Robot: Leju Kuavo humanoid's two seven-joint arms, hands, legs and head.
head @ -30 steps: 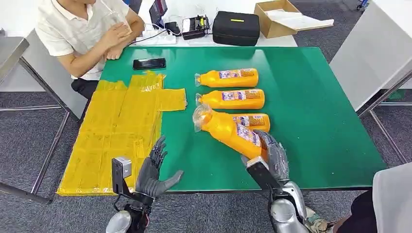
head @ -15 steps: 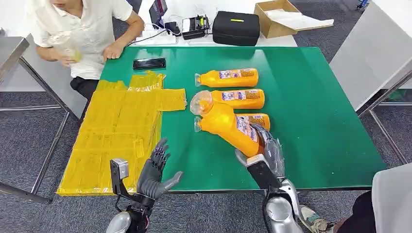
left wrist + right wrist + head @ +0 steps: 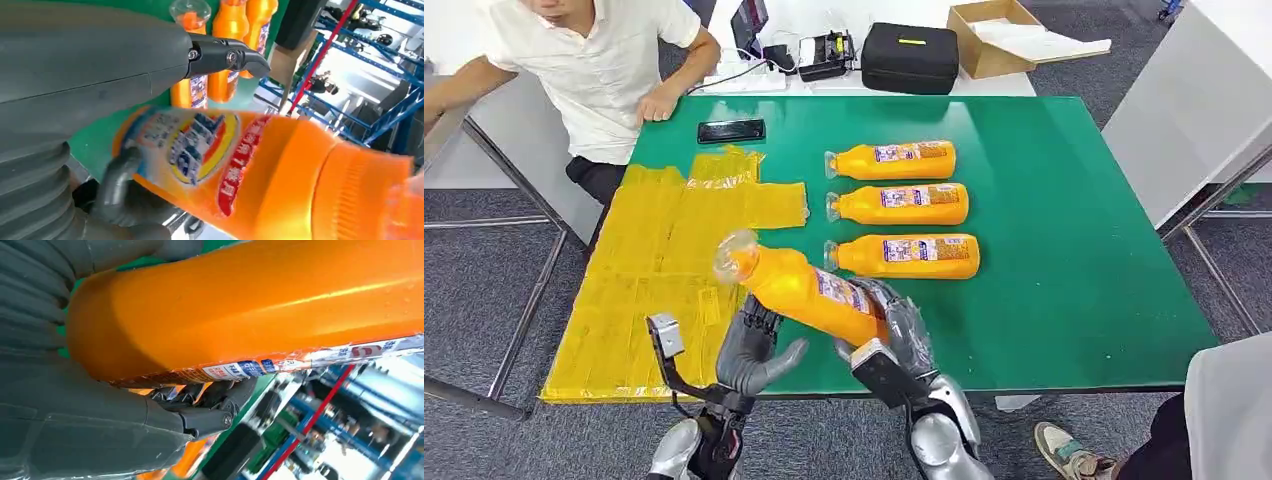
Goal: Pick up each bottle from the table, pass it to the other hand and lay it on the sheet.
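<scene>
— What could we not make out?

— The far end of the held bottle [image 3: 799, 290] blurred into orange in the left wrist view, and its label was smeared there. In the right wrist view its body covered most of the right hand's fingers [image 3: 200, 417], so we saw little of them beneath it. From the head view, the bottle's base was buried in the right hand [image 3: 889, 330].

— Where did the bottle sit against the hands?

— It was lifted off the counter [image 3: 1064, 250], tilted, cap end toward the yellow sheet [image 3: 654, 270], base wrapped in the right hand. The left hand [image 3: 749, 350] was just under its neck and shoulder.

— And the left fingers?

— Spread and curved upward, thumb out to the side. We could not tell whether they touched the bottle; they had not closed around it. The right fingers were curled tight around the base.

— The rest?

— Three bottles [image 3: 904, 205] lay in a row on the counter, caps toward the sheet. A person [image 3: 599, 60] sat at the far corner, one hand beside a phone [image 3: 731, 131].
</scene>
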